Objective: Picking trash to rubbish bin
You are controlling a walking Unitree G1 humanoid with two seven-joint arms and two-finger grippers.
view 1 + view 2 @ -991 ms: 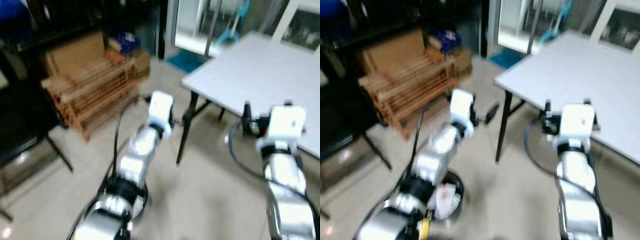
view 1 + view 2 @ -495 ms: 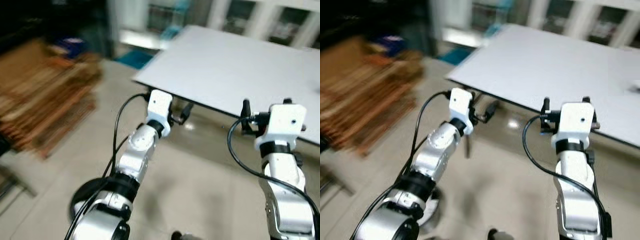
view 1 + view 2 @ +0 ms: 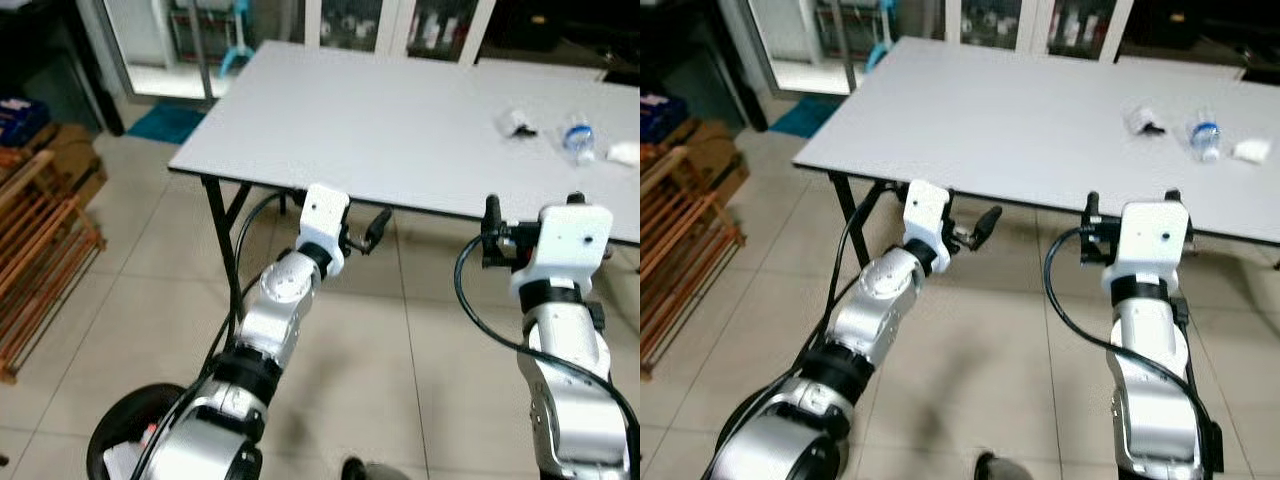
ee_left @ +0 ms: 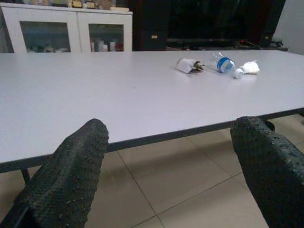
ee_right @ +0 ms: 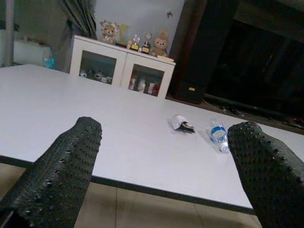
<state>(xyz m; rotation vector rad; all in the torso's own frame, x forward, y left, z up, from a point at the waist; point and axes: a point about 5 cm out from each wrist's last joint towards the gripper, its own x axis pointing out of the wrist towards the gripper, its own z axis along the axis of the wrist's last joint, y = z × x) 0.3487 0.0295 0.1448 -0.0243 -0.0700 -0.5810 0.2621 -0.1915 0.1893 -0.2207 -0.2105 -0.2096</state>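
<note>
We hold both arms raised before the near edge of the white bench (image 3: 400, 120). The left gripper (image 4: 173, 166) has its jaws spread wide with nothing between them, level with the bench edge; the right gripper (image 5: 166, 166) is likewise spread wide and holds nothing, just short of the same edge.

Near our feet on the left, a round black rubbish bin (image 3: 125, 425) stands on the pale tiled floor (image 3: 130, 300), with white scraps in it. The floor under the bench lies open between its black legs (image 3: 222, 225).

Far across the bench top, toward our right, lies the trash, well apart from both grippers: a crumpled wrapper (image 3: 514, 122), a plastic bottle (image 3: 577, 138) with a blue label lying on its side, and a white wad (image 3: 622, 153) just beside it.

To the left stand wooden racks (image 3: 35, 270). Behind the bench are white glass-fronted cabinets (image 5: 121, 71).
</note>
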